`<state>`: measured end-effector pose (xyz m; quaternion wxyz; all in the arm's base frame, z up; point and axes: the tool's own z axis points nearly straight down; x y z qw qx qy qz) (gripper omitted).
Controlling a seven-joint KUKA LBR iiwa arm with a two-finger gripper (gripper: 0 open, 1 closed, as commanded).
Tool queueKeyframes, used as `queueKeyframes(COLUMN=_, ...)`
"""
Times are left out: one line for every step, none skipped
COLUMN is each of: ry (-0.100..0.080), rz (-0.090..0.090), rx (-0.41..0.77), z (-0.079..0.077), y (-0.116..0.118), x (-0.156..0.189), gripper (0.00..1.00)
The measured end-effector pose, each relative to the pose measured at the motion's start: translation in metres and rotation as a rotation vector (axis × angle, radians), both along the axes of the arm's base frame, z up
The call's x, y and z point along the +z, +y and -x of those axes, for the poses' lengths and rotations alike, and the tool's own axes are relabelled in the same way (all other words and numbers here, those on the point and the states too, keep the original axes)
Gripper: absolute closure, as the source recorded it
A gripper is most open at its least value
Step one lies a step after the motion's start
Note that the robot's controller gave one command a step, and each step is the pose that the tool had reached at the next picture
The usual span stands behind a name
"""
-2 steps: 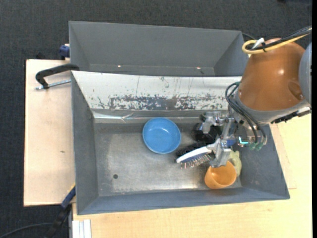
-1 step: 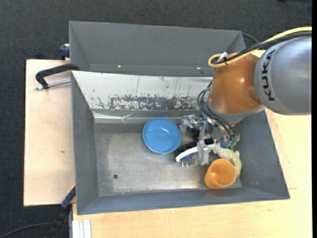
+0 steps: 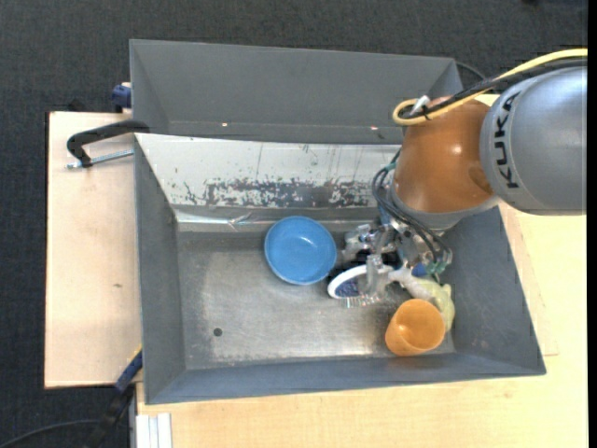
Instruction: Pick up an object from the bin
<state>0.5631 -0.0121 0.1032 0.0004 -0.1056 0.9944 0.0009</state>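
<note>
My gripper (image 3: 375,258) hangs low at the right of the bin floor, under the arm's wrist. Right beneath it lies a small white and blue thing (image 3: 347,287), oval in shape, touching or nearly touching the gripper's tip. A round blue bowl (image 3: 299,250) sits open side up just to the gripper's left. To the lower right, an orange cup (image 3: 414,327) lies on its side, with a pale yellow thing (image 3: 440,297) against its upper edge.
The arm with its orange cover comes in from the right, over the bin's right rear part. A small dark speck lies on the floor at the front left. The steep bin walls stand close behind and right of the gripper.
</note>
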Motion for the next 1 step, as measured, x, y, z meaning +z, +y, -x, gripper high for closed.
queueKeyframes(ry=-0.014, rz=0.002, rx=-0.007, z=0.0043, y=-0.0053, x=0.132, gripper=1.0)
